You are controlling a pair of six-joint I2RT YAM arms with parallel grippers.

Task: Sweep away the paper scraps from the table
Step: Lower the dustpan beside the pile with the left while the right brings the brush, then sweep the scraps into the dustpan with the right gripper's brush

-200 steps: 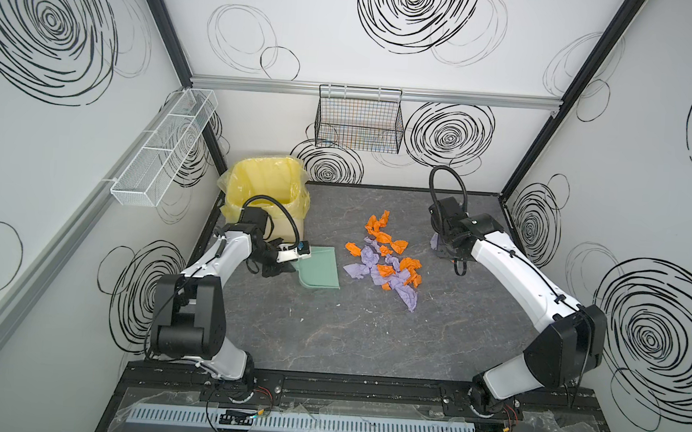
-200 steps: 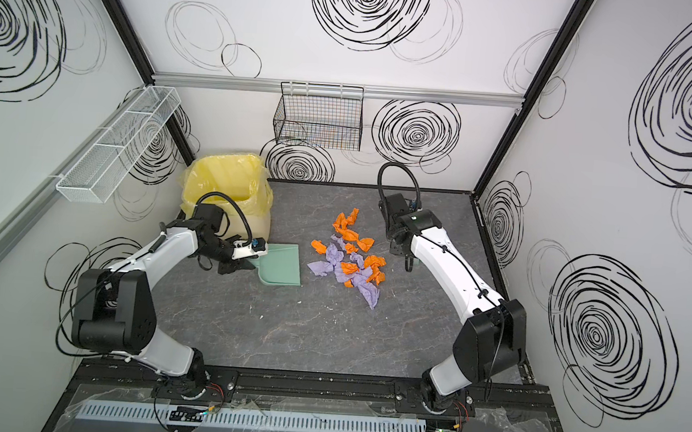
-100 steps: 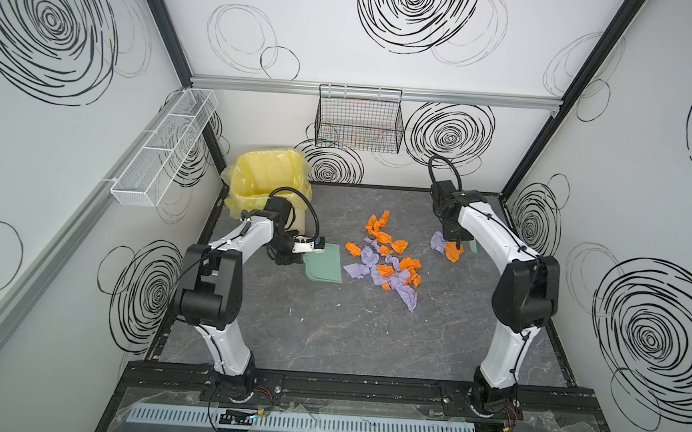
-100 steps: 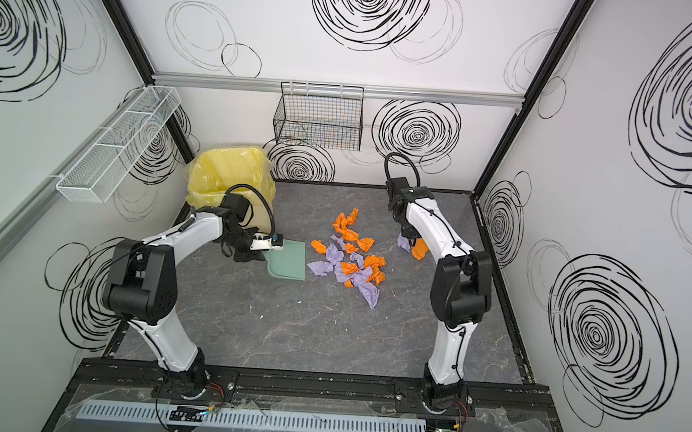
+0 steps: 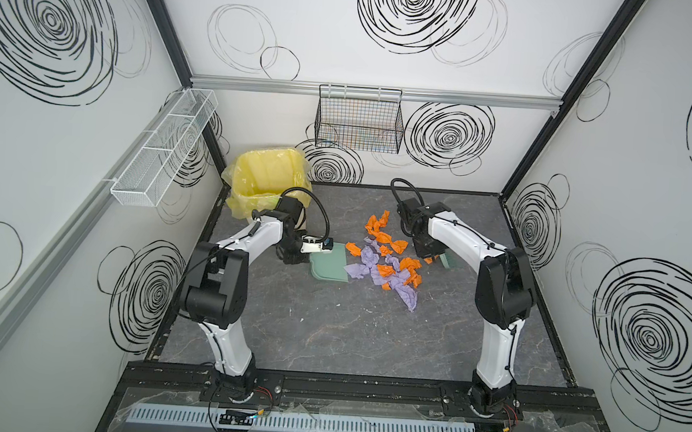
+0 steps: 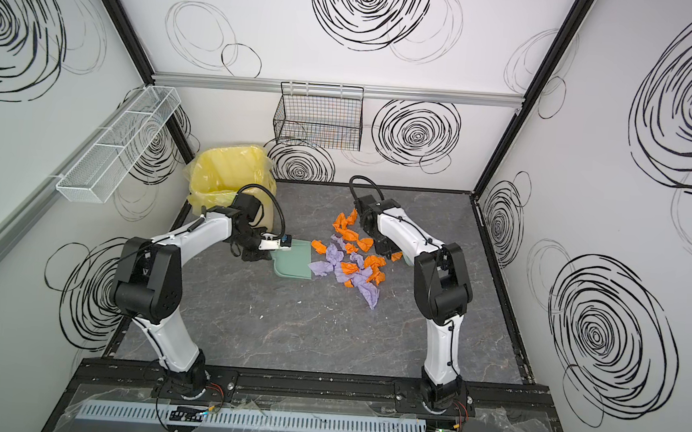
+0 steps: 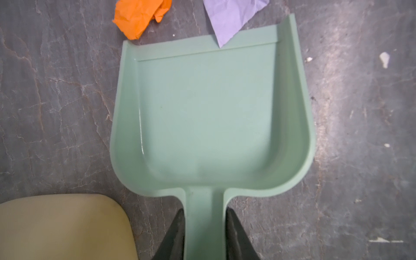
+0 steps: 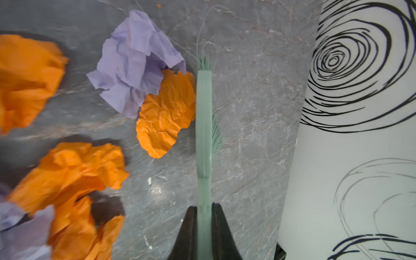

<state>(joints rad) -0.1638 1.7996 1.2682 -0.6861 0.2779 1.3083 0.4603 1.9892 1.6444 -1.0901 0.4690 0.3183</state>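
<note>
Presently noting paper scraps (image 5: 386, 270) heaped at middle of table (image 5: 328, 332), between mint dustpan (image 7: 211, 112) at left, handle clamped in left gripper (image 7: 204, 217), and green brush (image 8: 203, 117) at right, handle clamped in right gripper (image 8: 204, 210).

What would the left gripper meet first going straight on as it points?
Likely the table top: the left gripper holds the dustpan by its handle, and points steeply down.

yellow-lined bin (image 5: 256, 165): back-left corner; wire basket (image 5: 359, 126): back wall; mesh rack (image 5: 161, 154): left wall
</note>
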